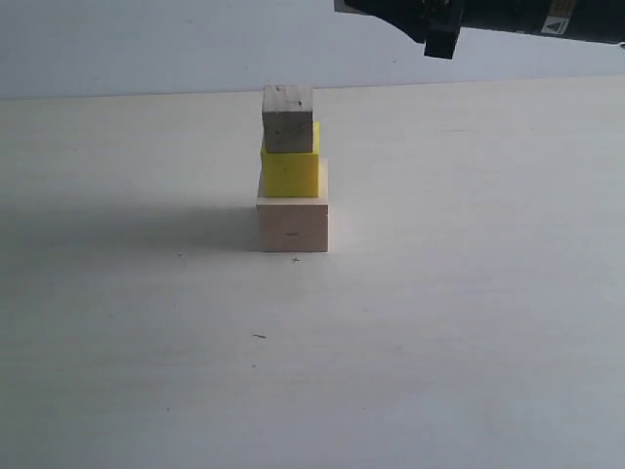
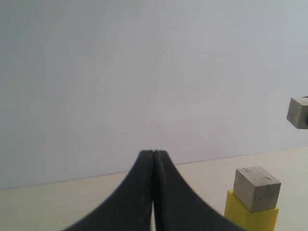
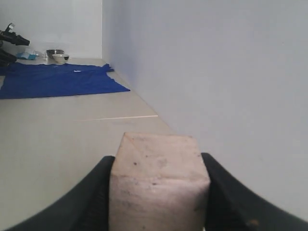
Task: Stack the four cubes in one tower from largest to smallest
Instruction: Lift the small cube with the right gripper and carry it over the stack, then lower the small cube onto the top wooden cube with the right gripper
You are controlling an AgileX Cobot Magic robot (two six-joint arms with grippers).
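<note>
A pale table (image 1: 410, 322) lies bare in the foreground, and on it stands the tower (image 1: 290, 191), three tiers high. Its base is the largest cube (image 1: 293, 225), pale wood, resting flat on the table. On that sits the yellow cube (image 1: 290, 171), and on the yellow one the knotty cube (image 1: 288, 119), greyish pale wood, turned slightly off square from the tier below. The left gripper (image 2: 153, 153) is near the tower, well above its top. Its two black fingers are pressed together with nothing between them, and beyond them the knotty cube (image 2: 256, 188) and the yellow cube (image 2: 250, 219) show. Higher than the tower's top and off to its right, well apart from it, hangs the tiniest cube (image 2: 299, 111) — it touches no other cube. The right gripper (image 3: 158, 161) is clamped on this tiniest cube (image 3: 159, 187), one black finger (image 3: 98, 192) against each side of its pale wood. The dark right arm (image 1: 508, 15) enters the exterior view above and right of the tower, in front of a plain white wall (image 1: 146, 49). Far off in the right wrist view, a blue cloth (image 3: 57, 79) lies on a table top with a small bowl (image 3: 60, 57) beyond it.
</note>
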